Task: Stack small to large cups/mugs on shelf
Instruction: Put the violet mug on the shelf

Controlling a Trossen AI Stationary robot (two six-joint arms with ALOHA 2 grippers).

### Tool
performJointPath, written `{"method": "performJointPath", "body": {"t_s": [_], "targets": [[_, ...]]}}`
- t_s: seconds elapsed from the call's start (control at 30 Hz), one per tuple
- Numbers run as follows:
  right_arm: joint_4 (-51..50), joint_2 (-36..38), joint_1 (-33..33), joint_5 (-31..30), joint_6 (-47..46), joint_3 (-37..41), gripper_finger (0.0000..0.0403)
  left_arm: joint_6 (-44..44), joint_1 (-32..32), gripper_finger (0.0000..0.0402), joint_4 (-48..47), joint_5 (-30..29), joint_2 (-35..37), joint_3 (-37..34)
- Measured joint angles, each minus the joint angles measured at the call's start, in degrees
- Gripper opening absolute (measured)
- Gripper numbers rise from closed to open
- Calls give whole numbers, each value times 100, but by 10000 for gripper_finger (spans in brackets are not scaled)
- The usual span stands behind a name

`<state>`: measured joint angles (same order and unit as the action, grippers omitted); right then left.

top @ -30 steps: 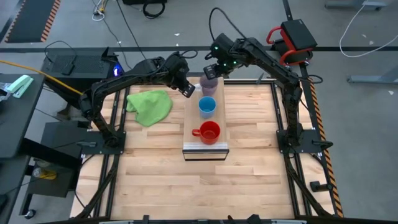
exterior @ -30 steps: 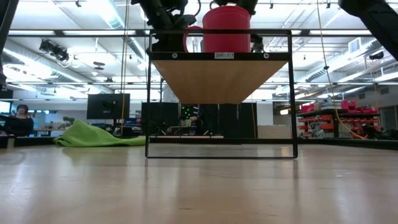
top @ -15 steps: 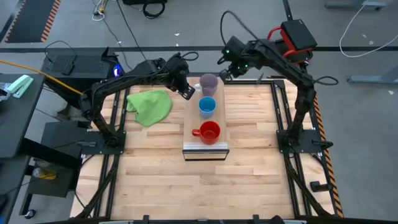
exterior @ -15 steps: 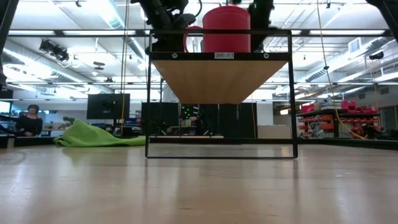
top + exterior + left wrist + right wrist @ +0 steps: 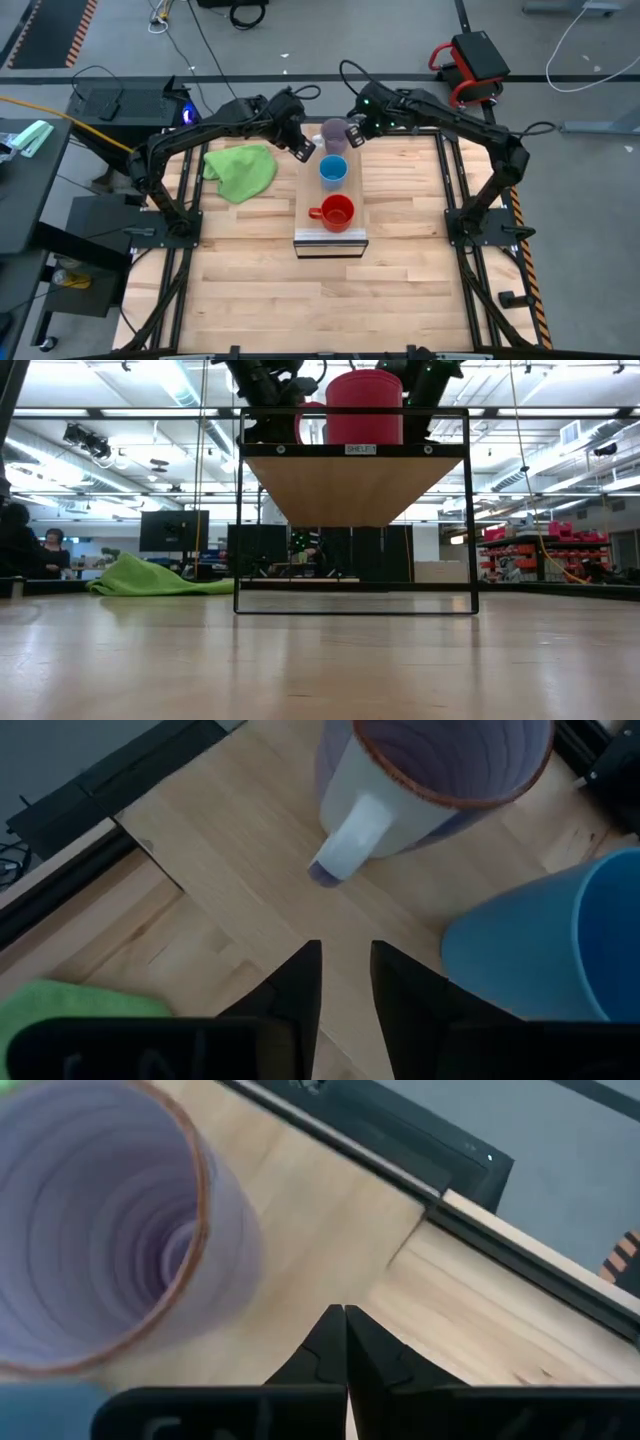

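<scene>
Three vessels stand in a row on the shelf (image 5: 303,215). The purple mug (image 5: 335,134) is at the far end, the blue cup (image 5: 333,172) in the middle, and the red mug (image 5: 338,212) nearest. My left gripper (image 5: 345,960) hovers by the purple mug's left side. It is slightly open and empty, pointing at the mug's handle (image 5: 352,838). My right gripper (image 5: 345,1318) is shut and stands just right of the purple mug (image 5: 95,1230), with bare shelf wood between them. The low view shows only the red mug (image 5: 365,407) on the shelf (image 5: 355,450).
A green cloth (image 5: 242,170) lies on the table left of the shelf. The shelf stands raised on a thin black frame (image 5: 238,520). Black rails (image 5: 440,180) run along the table's sides. The near half of the wooden table (image 5: 320,300) is bare.
My right gripper has left its place above the purple mug. It moved a little to the right and came down beside the mug's right side. The mug stands on the shelf's far end as before.
</scene>
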<state>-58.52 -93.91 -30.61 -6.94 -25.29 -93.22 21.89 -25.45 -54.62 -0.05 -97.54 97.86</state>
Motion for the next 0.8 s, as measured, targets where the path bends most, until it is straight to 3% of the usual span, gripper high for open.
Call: {"method": "performJointPath", "body": {"t_s": [0.8], "targets": [[608,-278,337,169,-131,-27,0,103,95,90,295,92,-487,-4]]}}
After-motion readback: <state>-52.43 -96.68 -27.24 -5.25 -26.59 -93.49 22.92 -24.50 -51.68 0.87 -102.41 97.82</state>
